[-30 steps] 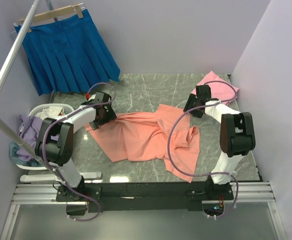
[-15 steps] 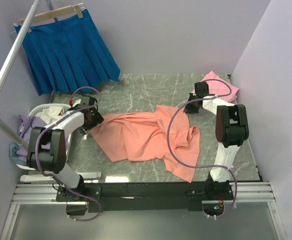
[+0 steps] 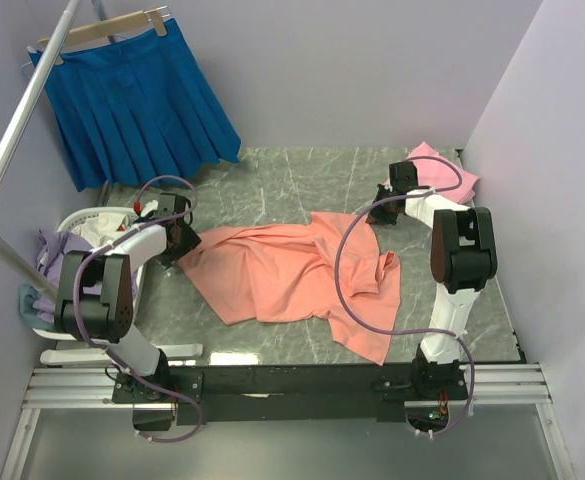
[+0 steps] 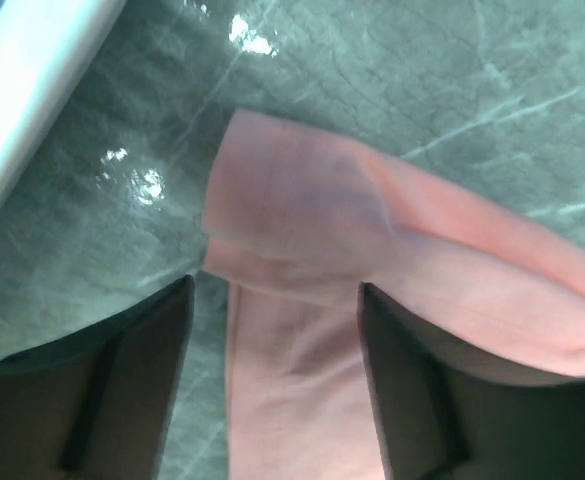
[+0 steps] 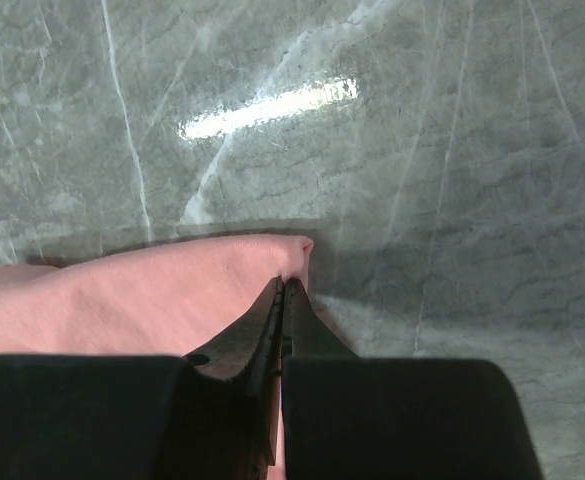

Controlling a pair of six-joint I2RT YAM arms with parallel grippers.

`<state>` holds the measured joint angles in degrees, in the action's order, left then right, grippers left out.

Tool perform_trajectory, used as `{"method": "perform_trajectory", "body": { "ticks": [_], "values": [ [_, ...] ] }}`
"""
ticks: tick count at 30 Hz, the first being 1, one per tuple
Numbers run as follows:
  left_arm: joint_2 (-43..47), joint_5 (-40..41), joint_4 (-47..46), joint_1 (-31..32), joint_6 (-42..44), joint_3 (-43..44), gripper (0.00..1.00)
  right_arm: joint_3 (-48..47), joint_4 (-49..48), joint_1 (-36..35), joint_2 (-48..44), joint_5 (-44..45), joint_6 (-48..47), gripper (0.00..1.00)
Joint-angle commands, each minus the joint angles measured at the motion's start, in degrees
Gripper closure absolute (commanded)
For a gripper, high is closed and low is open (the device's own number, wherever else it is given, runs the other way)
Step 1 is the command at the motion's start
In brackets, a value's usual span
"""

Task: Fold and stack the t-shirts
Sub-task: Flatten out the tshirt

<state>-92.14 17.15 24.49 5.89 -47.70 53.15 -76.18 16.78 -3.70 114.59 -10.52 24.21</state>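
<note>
The salmon-orange t-shirt [image 3: 282, 275] lies crumpled across the middle of the marble table. The lighter pink t-shirt [image 3: 440, 168] lies folded at the back right corner. My left gripper [image 3: 177, 240] is low over the salmon shirt's left corner. In the left wrist view it [image 4: 275, 300] is open, its dark fingers [image 4: 122, 390] astride a folded sleeve edge of the salmon-orange t-shirt [image 4: 372, 250]. My right gripper [image 3: 382, 212] is at the shirt's far right corner. In the right wrist view it [image 5: 284, 285] is shut, pinching the tip of the salmon cloth [image 5: 172, 290].
A blue pleated skirt [image 3: 142, 105] hangs on a hanger at the back left, with a white pole [image 3: 17, 125] in front of it. A white laundry basket [image 3: 77, 225] with clothes stands just left of my left gripper. The purple walls close in the table's back and right.
My left gripper has moved left to the shirt's left corner and its jaws have narrowed. My right gripper has moved back to the shirt's far right corner and shut on it.
</note>
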Motion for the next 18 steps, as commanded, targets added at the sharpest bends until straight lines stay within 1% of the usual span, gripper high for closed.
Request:
{"method": "perform_trajectory", "body": {
  "ticks": [1, 2, 3, 5, 6, 8, 9, 12, 16, 18],
  "values": [
    [-1.6, 2.1, -2.9, -0.4, 0.2, 1.4, 0.37, -2.4, -0.3, 0.3, 0.5, -1.3, -0.8, 1.00],
    [-2.1, 2.1, -3.0, -0.4, 0.2, 1.6, 0.42, -2.5, -0.3, 0.4, 0.6, -1.3, -0.9, 1.00],
    [-2.4, 2.3, -3.1, -0.4, 0.2, 1.6, 0.54, -2.6, -0.3, 0.4, 0.7, -1.3, -0.9, 1.00],
    [-3.4, 2.4, -3.4, -0.4, -0.1, 1.5, 0.66, -3.0, -0.2, 0.3, 0.9, -1.7, -1.0, 1.00],
    [-3.7, 2.6, -3.4, -0.4, -0.2, 1.3, 0.79, -3.0, -0.3, 0.4, 0.9, -1.8, -1.1, 1.00],
    [-4.0, 2.8, -3.5, -0.4, -0.4, 1.3, 0.88, -3.1, -0.2, 0.4, 1.1, -2.1, -1.2, 1.00],
    [-3.9, 3.0, -3.2, -0.4, -0.5, 1.3, 0.95, -3.1, -0.2, 0.3, 0.9, -2.1, -1.3, 1.00],
    [-2.6, 3.6, -3.3, -0.4, -0.2, 1.6, 0.99, -3.0, -0.1, 0.3, 0.2, -1.8, -1.6, 1.00],
    [-1.2, 3.9, -1.5, -0.4, 1.0, 3.2, 0.99, -3.4, 1.0, 0.3, -1.2, -0.9, -2.2, 1.00],
    [-0.5, 3.3, -0.2, -0.4, 1.2, 4.9, 0.98, -3.1, 1.2, 0.5, -2.5, -0.3, -2.5, 1.00]
  ]
}}
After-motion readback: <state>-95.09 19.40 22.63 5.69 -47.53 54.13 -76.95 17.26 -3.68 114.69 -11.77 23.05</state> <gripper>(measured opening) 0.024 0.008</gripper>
